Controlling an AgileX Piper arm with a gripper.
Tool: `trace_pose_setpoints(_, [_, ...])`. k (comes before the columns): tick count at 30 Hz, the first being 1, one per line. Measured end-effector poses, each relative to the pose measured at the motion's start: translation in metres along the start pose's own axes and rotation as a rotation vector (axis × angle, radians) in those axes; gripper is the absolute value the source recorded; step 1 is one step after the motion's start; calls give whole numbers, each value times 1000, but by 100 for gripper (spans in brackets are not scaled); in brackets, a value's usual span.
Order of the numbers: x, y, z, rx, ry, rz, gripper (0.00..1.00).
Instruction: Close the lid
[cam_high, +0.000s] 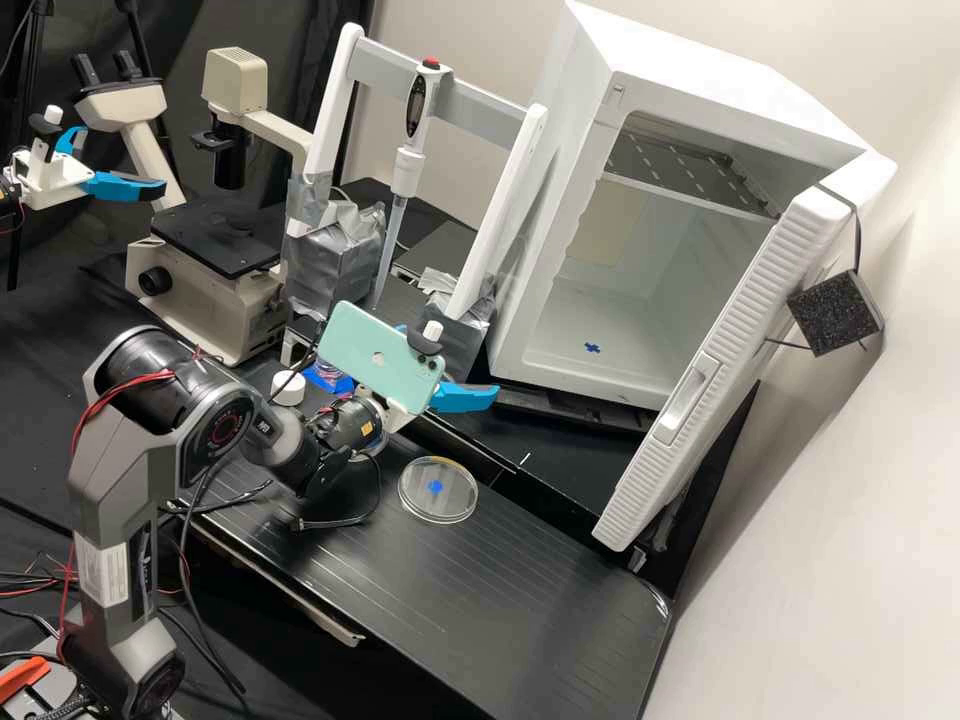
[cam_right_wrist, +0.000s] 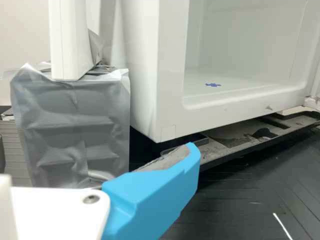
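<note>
One white door (cam_high: 745, 350) wide open, claw (cam_high: 460, 388) spread near cabinet (cam_high: 560, 250) edge, black bench (cam_high: 565, 462) between claw and door

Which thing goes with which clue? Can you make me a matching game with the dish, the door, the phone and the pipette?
Things:
1. Dish
2. Door
3. Phone
4. Pipette

Clues:
A. Pale green
B. Between two white posts
C. Lying on the black bench
D. Standing open

Right pairs: 1-C, 2-D, 3-A, 4-B
</note>
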Motion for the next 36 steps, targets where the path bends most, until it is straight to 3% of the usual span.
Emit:
trace_pose_setpoints(12, [-9,-1,3,-1,4,8,100])
trace_pose_setpoints(17, [-35,7,10,-4,14,74,100])
trace_pose_setpoints(23, [-80,22,22,15,43,163,100])
trace_pose_setpoints(29, [-119,25,36,26,-4,191,100])
trace_pose_setpoints(36, [-133,24,51,33,-74,187,100])
